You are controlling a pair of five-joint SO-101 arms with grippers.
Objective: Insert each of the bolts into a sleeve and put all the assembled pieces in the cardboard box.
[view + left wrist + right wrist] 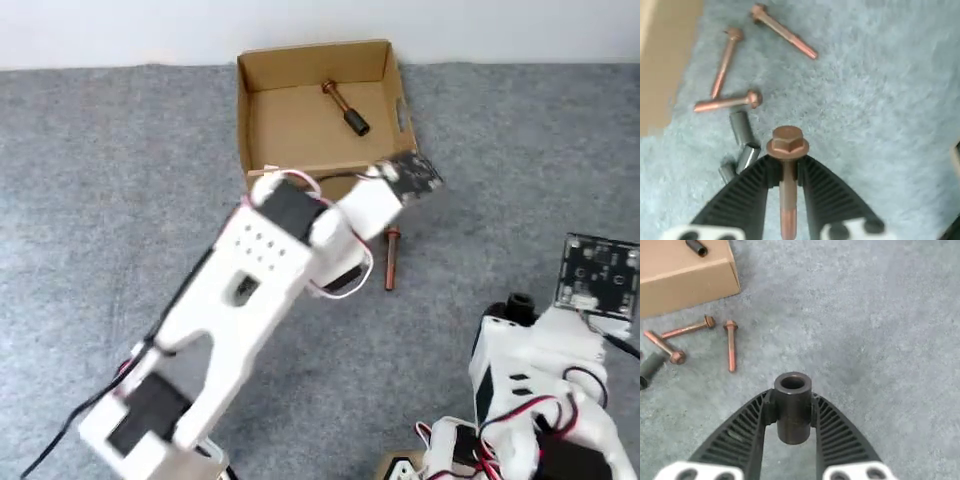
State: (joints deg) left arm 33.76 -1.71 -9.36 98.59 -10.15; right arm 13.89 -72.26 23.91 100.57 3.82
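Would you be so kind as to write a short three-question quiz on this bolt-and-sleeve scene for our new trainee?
1. True or false: the left gripper is open and holds nothing.
2. How many assembled pieces lie in the cardboard box? A: none. B: one. C: three.
3. Fill in the blank: the right gripper is shut on a ____.

Key
1. False: it is shut on a bolt.
2. B.
3. sleeve.
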